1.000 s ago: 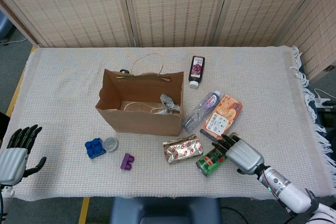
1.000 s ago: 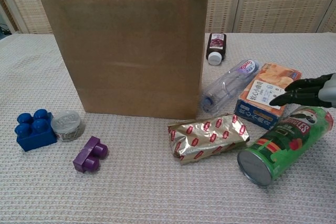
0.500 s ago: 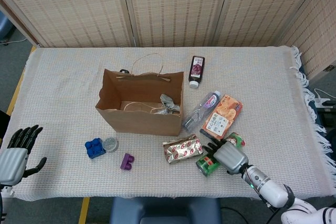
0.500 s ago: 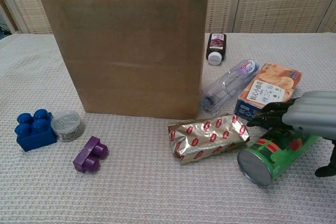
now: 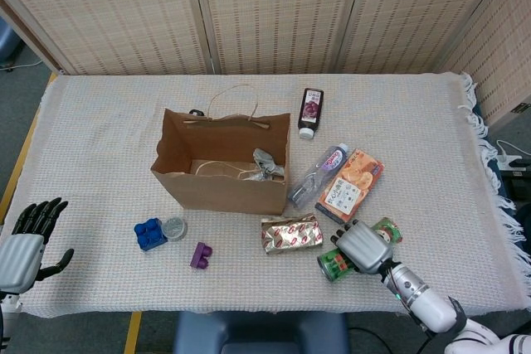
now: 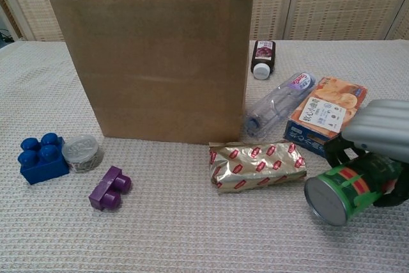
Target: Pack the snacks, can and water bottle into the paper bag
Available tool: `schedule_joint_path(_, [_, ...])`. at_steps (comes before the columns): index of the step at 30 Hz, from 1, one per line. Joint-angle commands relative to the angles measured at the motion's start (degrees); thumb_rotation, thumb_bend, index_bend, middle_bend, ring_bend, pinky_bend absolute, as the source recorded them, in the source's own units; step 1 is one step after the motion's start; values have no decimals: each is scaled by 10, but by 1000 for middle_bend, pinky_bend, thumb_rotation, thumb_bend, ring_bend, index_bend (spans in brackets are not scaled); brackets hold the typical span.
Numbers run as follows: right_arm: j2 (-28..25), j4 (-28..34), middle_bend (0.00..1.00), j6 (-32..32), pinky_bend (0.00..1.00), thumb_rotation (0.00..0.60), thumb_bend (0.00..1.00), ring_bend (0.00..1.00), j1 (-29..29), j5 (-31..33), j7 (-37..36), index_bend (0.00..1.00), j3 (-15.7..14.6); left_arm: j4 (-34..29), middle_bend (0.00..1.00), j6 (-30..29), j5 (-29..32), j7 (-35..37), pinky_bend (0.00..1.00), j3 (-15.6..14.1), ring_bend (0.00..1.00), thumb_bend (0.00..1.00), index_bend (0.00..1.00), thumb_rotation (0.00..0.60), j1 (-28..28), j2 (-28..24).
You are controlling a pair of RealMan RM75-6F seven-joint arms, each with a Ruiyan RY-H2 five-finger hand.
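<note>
No text can be read with certainty: small print is seen on the orange snack box [image 6: 327,114] and bottle label [image 6: 299,81], but it is too blurred.

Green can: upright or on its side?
On its side. The green can lies on the tablecloth, its metal end facing the chest camera, with the right hand wrapped over it.

Matt brown paper bag [image 6: 153,55], glossy crinkled foil snack pack [image 6: 257,164], clear ribbed plastic water bottle [image 6: 276,104], green can [image 6: 342,191] with dull metal end, printed cardboard box [image 6: 324,119], coarse woven cloth tabletop [image 6: 192,222], smooth plastic blocks [image 6: 43,156].
</note>
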State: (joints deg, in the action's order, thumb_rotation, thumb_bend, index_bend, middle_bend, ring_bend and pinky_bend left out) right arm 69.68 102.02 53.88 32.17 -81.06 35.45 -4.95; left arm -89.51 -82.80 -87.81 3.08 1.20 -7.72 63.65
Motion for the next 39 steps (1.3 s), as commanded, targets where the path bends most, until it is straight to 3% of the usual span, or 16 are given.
schedule_joint_path(1, [-36,20,605,37,698,600,271,602,-15,-25,-29,736,2,0,0,0,0,-2,0,0,0,326,25,600,0,0])
schedule_joint_path(5, [-70,35,605,89,698,600,271,603,-30,-45,-70,736,20,-1,0,-1,1,-6,0,0,0,327,25,600,0,1])
schedule_joint_path(12, [-106,73,606,203,698,600,271,603,-47,-43,-125,736,102,-3,0,-2,3,-12,0,1,0,327,25,600,1,2])
schedule_joint_path(16, [-107,98,606,235,698,600,271,603,-36,-17,-124,736,160,-4,0,-2,3,-12,0,1,0,327,25,600,1,2])
schedule_joint_path(20, [-101,107,606,246,698,600,272,603,-27,-6,-117,736,184,-4,0,-2,3,-12,0,1,0,327,25,600,1,2])
schedule_joint_path(21, [-95,113,606,257,698,600,271,603,-20,-2,-115,735,203,-4,0,-1,3,-12,0,1,0,326,25,600,1,2])
schedule_joint_path(22, [-74,126,606,279,698,600,271,603,8,1,-108,735,254,-4,0,-1,4,-11,0,1,0,326,25,600,1,2])
schedule_joint_path(28, [21,118,607,295,698,600,270,603,95,26,-13,733,325,-3,0,0,2,-5,0,1,0,327,25,600,0,1])
schedule_joint_path(34, [107,84,607,286,698,600,270,603,173,59,55,730,356,-1,0,1,1,4,0,0,0,327,25,600,0,0])
schedule_joint_path(39, [182,34,607,295,698,600,270,602,214,85,78,728,358,1,0,2,-2,12,0,-1,0,329,25,600,-1,-2])
